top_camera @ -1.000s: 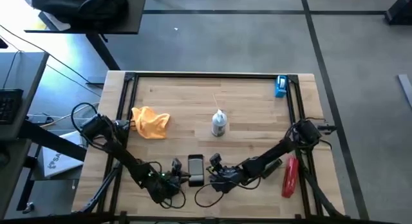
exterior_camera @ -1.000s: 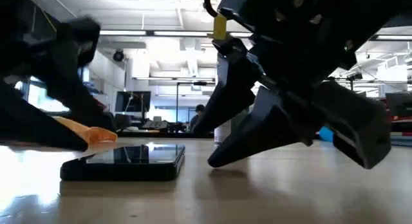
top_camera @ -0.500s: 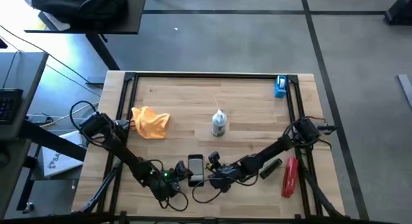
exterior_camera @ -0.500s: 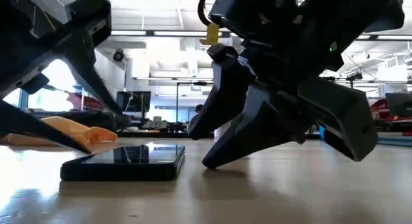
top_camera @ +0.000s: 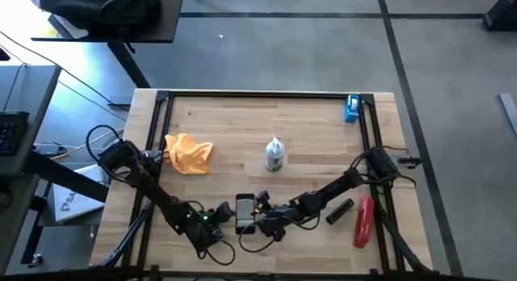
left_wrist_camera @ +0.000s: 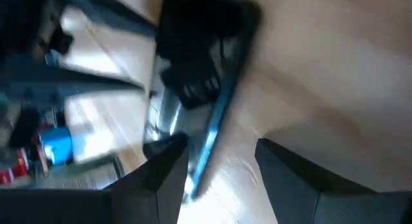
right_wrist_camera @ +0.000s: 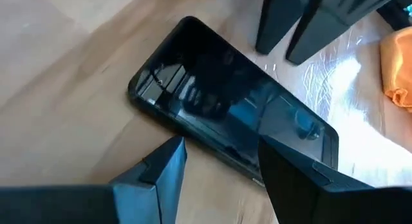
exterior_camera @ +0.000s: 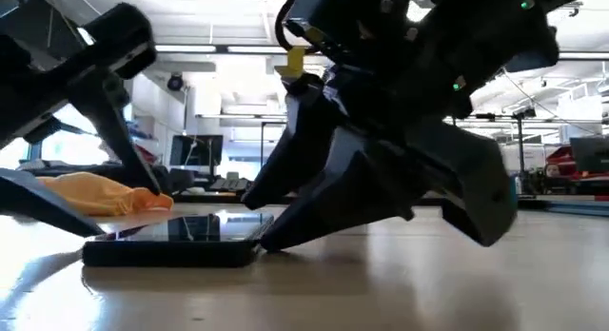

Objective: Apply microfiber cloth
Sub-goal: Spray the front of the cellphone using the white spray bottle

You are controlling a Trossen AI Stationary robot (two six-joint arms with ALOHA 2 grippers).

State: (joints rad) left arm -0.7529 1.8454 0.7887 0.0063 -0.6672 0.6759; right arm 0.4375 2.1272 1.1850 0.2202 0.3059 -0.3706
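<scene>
Phone flat on bench, near front edge, screen up. Left tool low on bench just left of phone, fingers spread, one tip very near phone's edge in left wrist view. Right tool just right of phone, fingers also spread, tips down at bench level against phone's right side in low view; real contact not clear. Orange-yellow cloth crumpled on bench, behind phone and to its left, well apart from both tools, nothing holding it. Small white bottle upright behind phone, slightly right. Red tool lying far right of phone. Blue object at far right corner.
</scene>
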